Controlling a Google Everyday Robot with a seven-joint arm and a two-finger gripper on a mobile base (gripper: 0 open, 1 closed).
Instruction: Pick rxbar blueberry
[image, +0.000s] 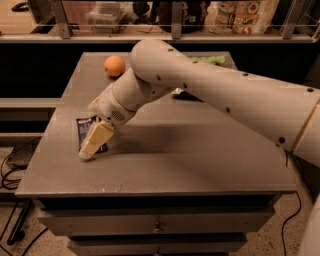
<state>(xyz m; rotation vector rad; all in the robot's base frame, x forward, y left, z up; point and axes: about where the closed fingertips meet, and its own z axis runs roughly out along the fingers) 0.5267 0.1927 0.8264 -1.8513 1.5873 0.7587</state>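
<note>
The rxbar blueberry (84, 127) is a dark navy flat wrapper with pale print. It lies on the left part of the grey table top (200, 155), near the left edge. My gripper (95, 143) is down at the bar, covering its right and lower part, with its tip at the bar's near end. The big cream arm reaches in from the right across the table.
An orange round fruit (114, 65) sits at the table's back left. A green snack bag (210, 60) lies at the back, mostly hidden behind the arm. A shelf rail with packages runs behind the table. Drawers are below the table's front edge.
</note>
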